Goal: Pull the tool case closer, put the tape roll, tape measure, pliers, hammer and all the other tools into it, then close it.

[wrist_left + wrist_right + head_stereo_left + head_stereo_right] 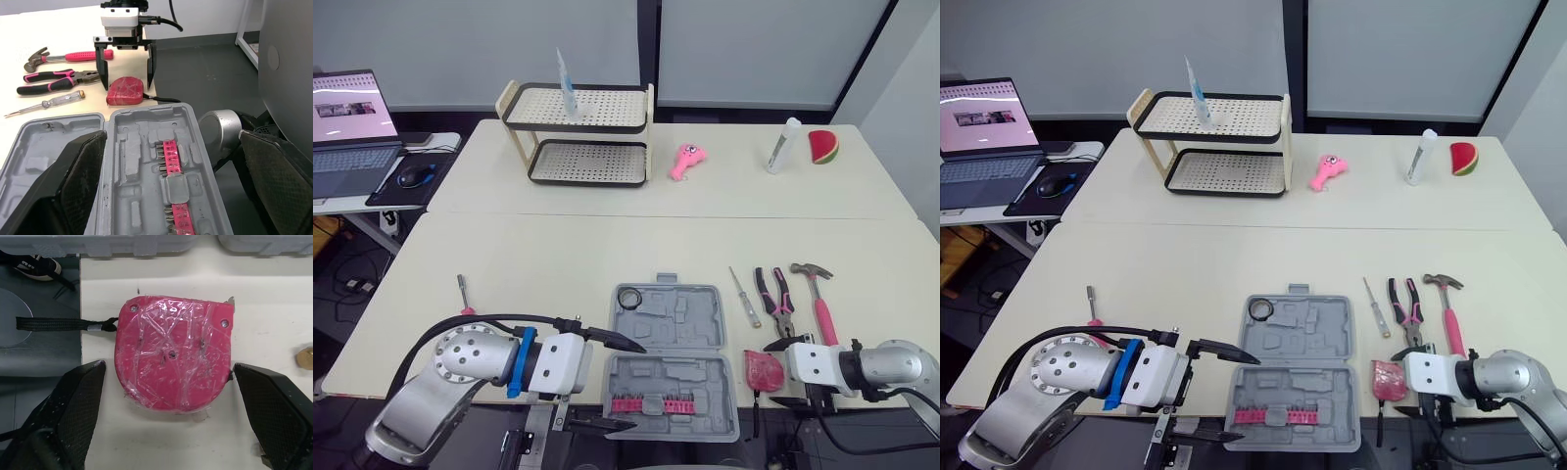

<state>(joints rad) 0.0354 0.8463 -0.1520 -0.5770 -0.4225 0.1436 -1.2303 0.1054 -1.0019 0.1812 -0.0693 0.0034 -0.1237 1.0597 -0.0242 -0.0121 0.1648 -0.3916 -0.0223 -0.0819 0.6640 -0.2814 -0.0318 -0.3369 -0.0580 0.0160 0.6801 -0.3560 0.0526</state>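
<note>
Both black fingers of the right gripper are held apart, 1 on each side of the pink tape measure, with a gap left on both sides, so nothing is grasped. The tape measure is lain flat at the near table edge, just right of the tool case, its black strap hung over the edge. The right forearm is held low along that edge, pointed toward the robot's left.

The left gripper is likewise released, its 2 fingers spread wide to either side of the case's near half; whether the case is touched cannot be told. The left forearm is laid level along the near edge, pointed to the robot's right, so the 2 grippers are faced toward each other.

1 grey tool case is seen, opened flat. 1 black tape roll is seated in the far-left corner of its far half, and 1 pink bit strip in its near half.

On the table right of the case, 3 tools are laid side by side: 1 clear-handled screwdriver, 1 pair of pliers and 1 hammer. 1 pink-handled screwdriver is placed well left of the case.
</note>
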